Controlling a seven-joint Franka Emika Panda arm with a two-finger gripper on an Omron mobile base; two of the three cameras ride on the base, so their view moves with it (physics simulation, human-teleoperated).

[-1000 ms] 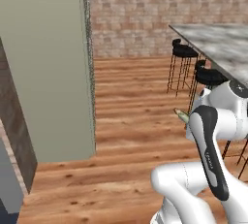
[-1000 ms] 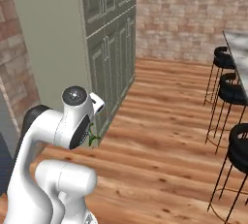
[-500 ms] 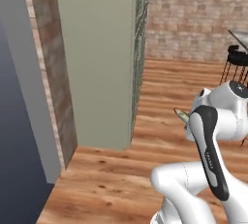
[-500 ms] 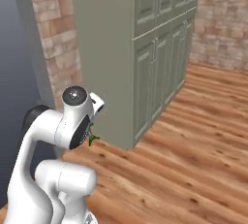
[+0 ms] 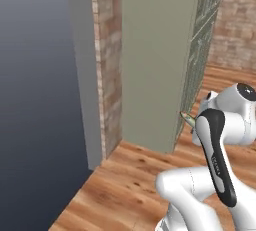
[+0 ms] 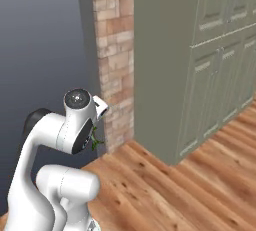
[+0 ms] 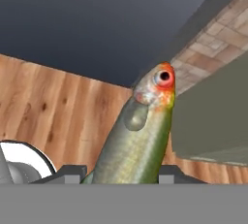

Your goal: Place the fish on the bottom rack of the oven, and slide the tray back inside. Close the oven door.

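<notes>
The fish (image 7: 138, 136), greenish-yellow with a red-orange head, stands up between my two dark fingertips (image 7: 72, 171), and my gripper (image 7: 123, 173) is shut on it. In the left base view the head of the fish (image 5: 187, 119) pokes out from behind my white forearm, close to the corner of the tall cabinet. In the right base view a green bit of the fish (image 6: 95, 143) hangs under my wrist. The oven, its door and the bottom rack are out of view.
A tall grey-green cabinet (image 5: 155, 60) (image 6: 200, 65) rises right ahead. A brick pillar (image 5: 107, 60) (image 6: 115, 50) adjoins it, with a grey wall edge (image 5: 85, 75) and dark blank space (image 5: 35, 100) beyond. Wooden floor (image 5: 125, 185) (image 6: 165, 185) spreads below.
The whole picture has swung as the base turned: the bar stools and counter have left the views, and the cabinet and brick pillar now loom close. The fish stays in the gripper.
</notes>
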